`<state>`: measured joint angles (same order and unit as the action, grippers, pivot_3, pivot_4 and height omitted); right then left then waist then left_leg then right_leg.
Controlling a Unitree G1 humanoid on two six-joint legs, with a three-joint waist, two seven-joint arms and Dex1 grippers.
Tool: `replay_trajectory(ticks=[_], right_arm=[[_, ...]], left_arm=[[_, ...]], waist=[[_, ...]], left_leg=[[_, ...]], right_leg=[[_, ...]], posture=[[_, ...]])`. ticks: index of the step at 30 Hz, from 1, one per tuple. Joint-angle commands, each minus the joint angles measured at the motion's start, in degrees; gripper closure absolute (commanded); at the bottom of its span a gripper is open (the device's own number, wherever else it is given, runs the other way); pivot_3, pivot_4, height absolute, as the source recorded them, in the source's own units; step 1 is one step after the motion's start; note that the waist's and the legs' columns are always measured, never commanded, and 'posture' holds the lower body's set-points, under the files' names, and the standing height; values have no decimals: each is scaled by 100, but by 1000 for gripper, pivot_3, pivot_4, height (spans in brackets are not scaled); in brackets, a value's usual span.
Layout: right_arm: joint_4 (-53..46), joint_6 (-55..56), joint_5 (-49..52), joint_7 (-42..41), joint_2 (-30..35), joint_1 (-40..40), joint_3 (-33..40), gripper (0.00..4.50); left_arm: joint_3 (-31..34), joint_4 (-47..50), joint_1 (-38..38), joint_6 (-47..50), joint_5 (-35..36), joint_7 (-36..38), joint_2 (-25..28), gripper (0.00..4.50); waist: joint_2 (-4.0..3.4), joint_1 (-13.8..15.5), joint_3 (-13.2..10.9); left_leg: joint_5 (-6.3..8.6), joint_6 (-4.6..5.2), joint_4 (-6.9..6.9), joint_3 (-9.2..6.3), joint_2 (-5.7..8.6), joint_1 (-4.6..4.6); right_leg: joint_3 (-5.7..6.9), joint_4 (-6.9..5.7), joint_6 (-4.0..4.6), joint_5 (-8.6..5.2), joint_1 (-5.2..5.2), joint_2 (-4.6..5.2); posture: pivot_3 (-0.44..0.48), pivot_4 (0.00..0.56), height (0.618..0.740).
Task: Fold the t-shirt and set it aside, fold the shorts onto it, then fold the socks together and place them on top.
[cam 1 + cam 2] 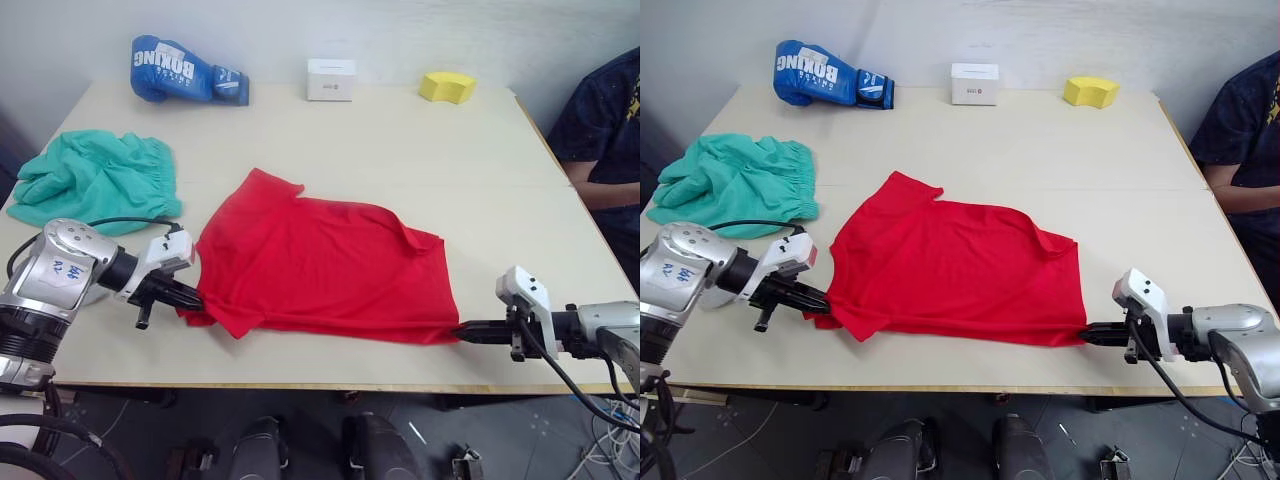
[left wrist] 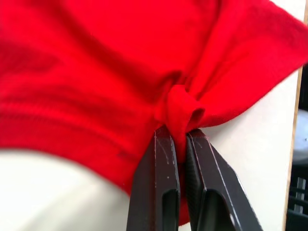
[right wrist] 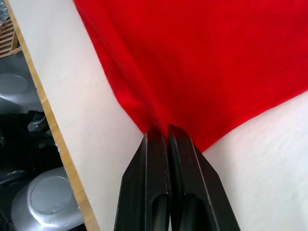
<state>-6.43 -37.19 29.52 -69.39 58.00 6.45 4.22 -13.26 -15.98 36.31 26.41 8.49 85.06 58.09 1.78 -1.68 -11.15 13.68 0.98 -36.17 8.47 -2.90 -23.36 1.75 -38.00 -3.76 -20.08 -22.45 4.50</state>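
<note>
The red t-shirt (image 1: 320,265) lies spread across the middle of the table, near the front edge. My left gripper (image 1: 190,299) is shut on a bunched bit of its left edge; in the left wrist view the cloth (image 2: 180,110) is pinched between the two black fingers (image 2: 161,183). My right gripper (image 1: 462,332) is shut on the shirt's front right corner, seen as red fabric (image 3: 192,72) clamped at the fingertips. The teal shorts (image 1: 95,180) sit crumpled at the table's left side, behind my left arm. The socks are most likely the pale thing partly hidden under my left arm.
A blue boxing glove (image 1: 185,72), a small white box (image 1: 330,79) and a yellow sponge (image 1: 447,87) line the table's far edge. A person in dark clothing (image 1: 605,130) sits at the right side. The table's front edge (image 1: 330,385) runs close below the shirt.
</note>
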Motion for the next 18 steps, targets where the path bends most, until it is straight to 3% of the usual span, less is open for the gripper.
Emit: replay_trajectory(ticks=[1, 5, 9, 12, 18], right_arm=[[-18, 71, -8, 49, -56, 38, 108, 4459], [51, 224, -11, 306, -320, 115, 238, 4459], [15, -18, 173, 576, -538, 129, 464, 4500], [-109, -160, 303, 713, -591, -13, 647, 3863], [-193, -152, 411, 943, -634, -436, 1127, 1738]], left_arm=[[134, -64, 89, 25, 2, -33, -44, 4500], [300, -181, 59, 15, 83, -183, -177, 4500], [563, -249, -59, -62, 171, -422, -292, 3338], [718, -62, -327, 100, 294, -462, -268, 2368], [1349, 251, -894, 426, 585, -1049, -304, 444]], waist=[[0, 0, 0], [0, 2, 0], [0, 1, 0], [0, 0, 0], [0, 3, 0]], left_leg=[[0, 0, 0, 0, 0, 0], [-1, -1, -2, 0, 0, 0], [-2, -2, -5, 0, 0, 0], [-3, -4, -3, 0, 0, -1], [-1, -1, -3, -1, -1, 1]], right_leg=[[0, 0, 0, 0, 0, 0], [1, -1, -1, 1, 1, 0], [0, -4, -2, 1, 1, 0], [0, -3, -2, 1, 0, 1], [0, -3, -3, 2, 3, 2]], posture=[[0, 150, 740], [0, 150, 740], [0, 150, 740], [0, 150, 740], [0, 150, 740]])
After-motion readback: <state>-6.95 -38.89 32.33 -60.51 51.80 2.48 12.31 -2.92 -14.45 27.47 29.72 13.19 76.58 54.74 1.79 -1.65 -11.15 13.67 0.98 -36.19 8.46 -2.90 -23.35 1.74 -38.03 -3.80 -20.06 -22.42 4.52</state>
